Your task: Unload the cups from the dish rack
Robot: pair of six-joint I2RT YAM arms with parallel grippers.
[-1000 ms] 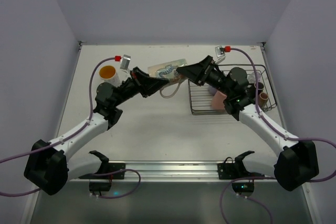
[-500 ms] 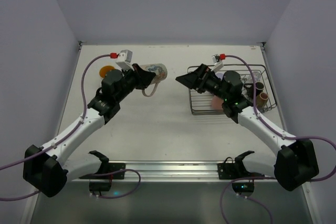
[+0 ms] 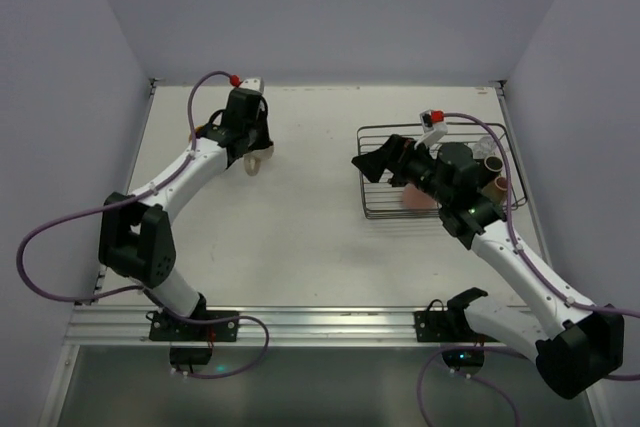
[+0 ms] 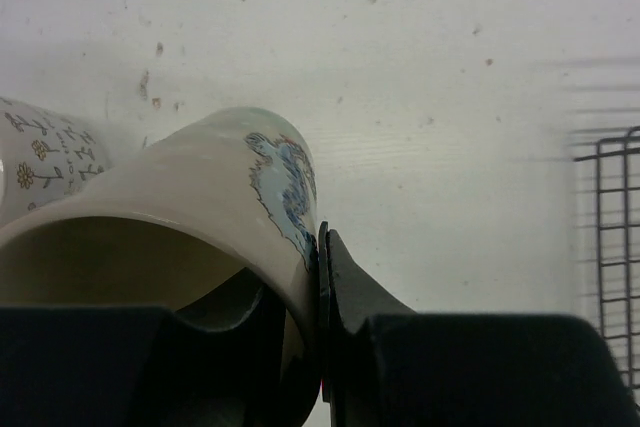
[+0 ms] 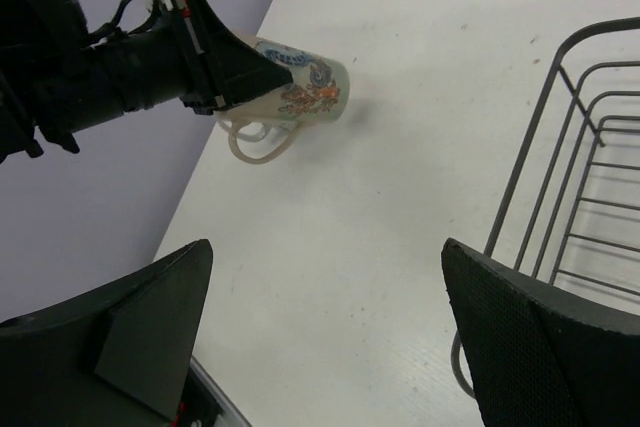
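The left claw (image 4: 300,259) pinches the mug (image 4: 200,197) by its wall, tilted, near the counter (image 3: 300,237) at upper left, just beside a flowered cup (image 4: 38,152). Let go while tilted, the mug could roll or knock that cup. The right claw (image 5: 325,247) hangs spread wide by the rack (image 5: 520,179).

Left tool (image 5: 243,75) grips patterned mug (image 5: 315,84); dish rack (image 5: 523,147) at right.

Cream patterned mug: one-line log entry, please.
left fingers: shut on cream patterned mug | right fingers: open | dark wire dish rack: cups inside
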